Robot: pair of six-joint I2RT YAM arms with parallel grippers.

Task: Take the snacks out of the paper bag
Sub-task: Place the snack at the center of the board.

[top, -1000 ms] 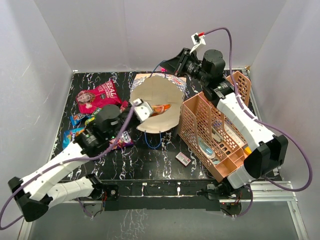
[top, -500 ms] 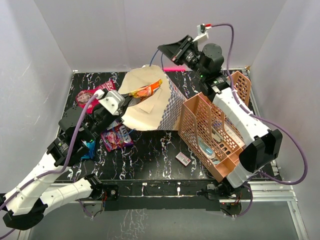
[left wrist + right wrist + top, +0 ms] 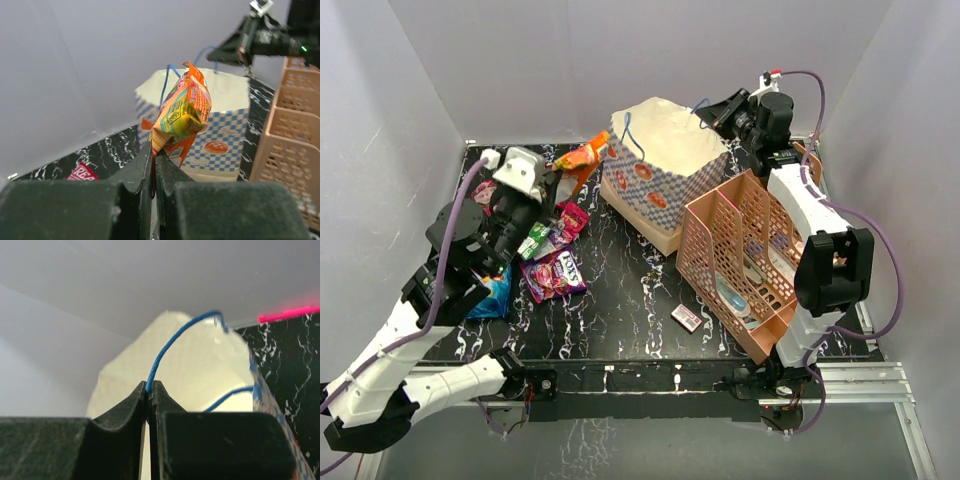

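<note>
- Step in hand, as I judge it: the orange pack [image 3: 582, 155] is out of the bag [image 3: 655, 195] and up in the air, waiting to be set down with the other snacks.
- The left hand [image 3: 563, 178] is clamped on the pack's lower edge. In the left wrist view the fingers [image 3: 142, 167] meet on the crimped seam, and the pack stands up above them.
- The right hand [image 3: 712, 110] is pinched shut on a blue cord handle [image 3: 175, 335], holding the bag mouth up and open.
- The bag stands at the back middle of the worktop [image 3: 630, 310], just beside the back corner of the peach rack [image 3: 740, 250]. Its mouth tips toward the camera.
- The bag is blue-and-white check with orange marks, white inside. No snack shows in the part of the inside that is visible; the bottom is hidden.
- The orange pack is glossy, crinkled and puffed, with yellow and green print. It should be light and slippery.
- Snacks already on the worktop lie to the left, under and beside the left arm: a purple pack [image 3: 555, 272], a green one [image 3: 535, 240], a pink one [image 3: 570, 220] and a blue bag [image 3: 495, 295].
- Next move calls for lowering the pack onto free worktop by that pile, then opening the left hand.
- A thin seam grip could let it slip early.
</note>
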